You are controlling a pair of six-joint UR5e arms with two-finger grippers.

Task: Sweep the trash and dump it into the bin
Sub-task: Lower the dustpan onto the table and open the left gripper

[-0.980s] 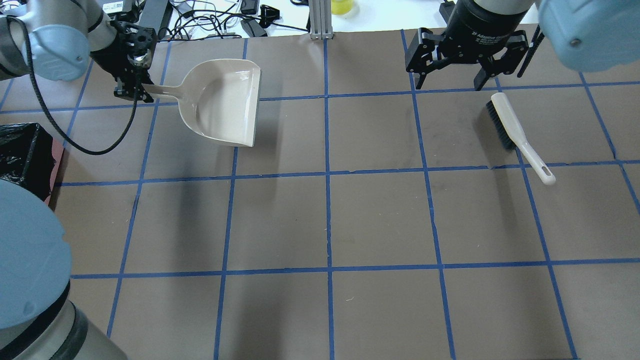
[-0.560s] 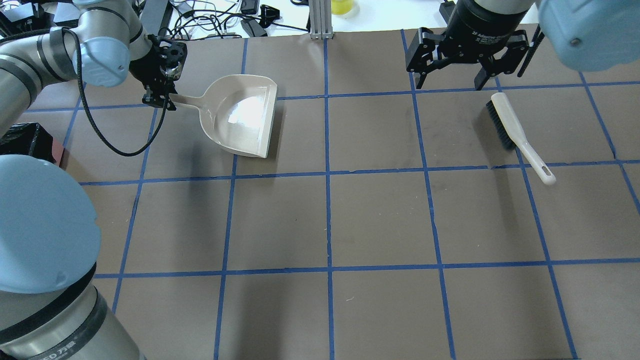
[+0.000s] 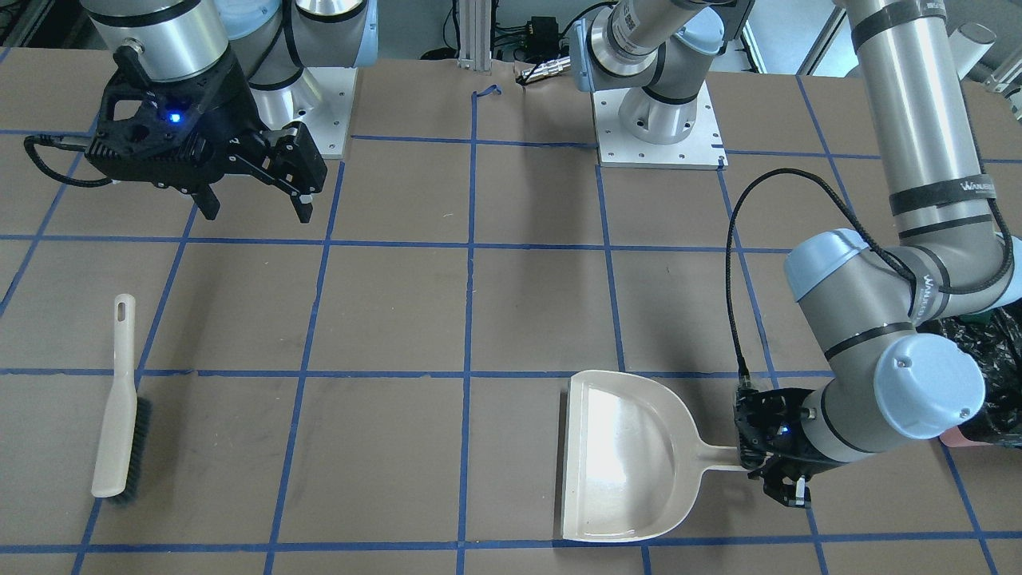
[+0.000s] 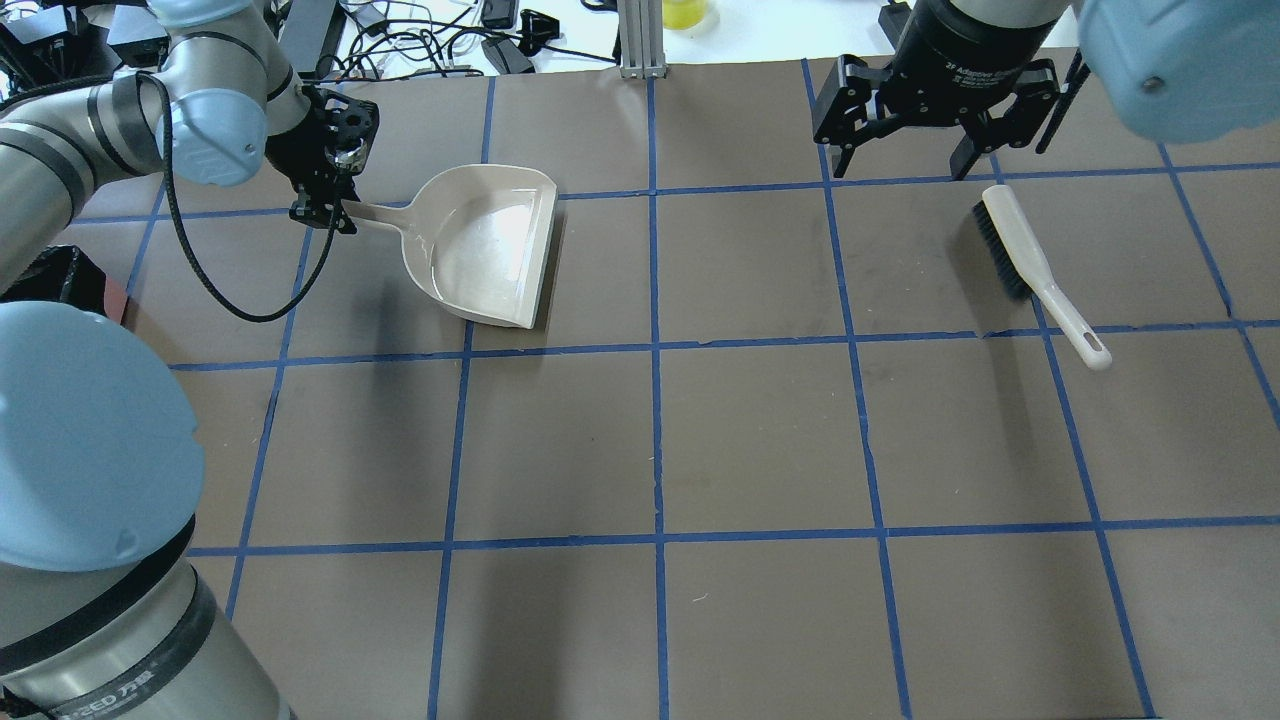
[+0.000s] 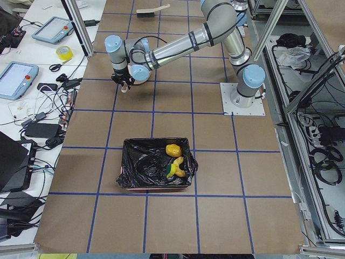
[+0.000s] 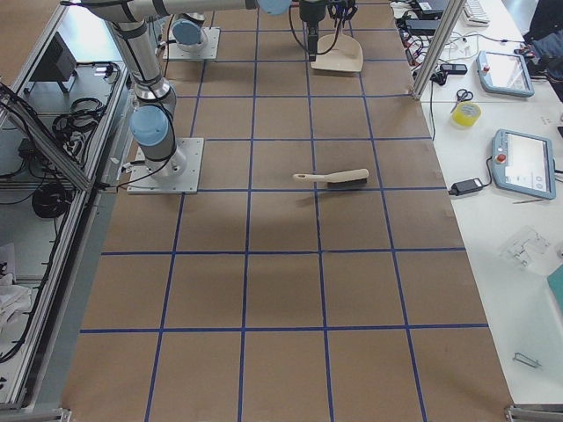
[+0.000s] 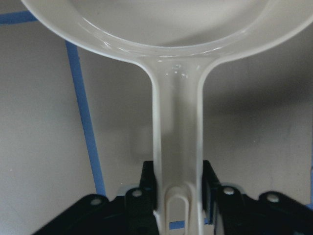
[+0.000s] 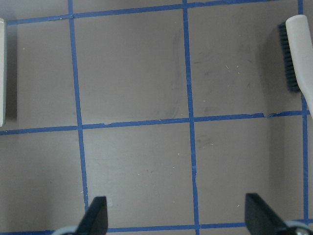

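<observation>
The bin [image 5: 156,170], pink with a black bag, stands at the table's left end. Yellow and orange trash pieces [image 5: 173,149] lie inside it, one with a green side [image 5: 172,171]; I cannot make out a pale rind. The bin's bag also shows in the front-facing view [image 3: 986,351] and in the overhead view [image 4: 60,285]. My left gripper [image 4: 322,208] is shut on the handle of the beige dustpan [image 4: 490,245], which lies flat and empty, low at the table. My right gripper [image 4: 905,160] is open and empty, hovering just beyond the brush [image 4: 1030,265].
The brush [image 3: 120,407] lies loose on the brown table with blue tape lines [image 4: 760,440]. An aluminium post [image 4: 640,40], cables and tablets stand along the far edge. The left arm's elbow [image 3: 926,383] hangs in front of the bin.
My left arm has carried the dustpan to the right, away from the bin, and lowered it flat toward the table. The right arm and brush have not moved.
</observation>
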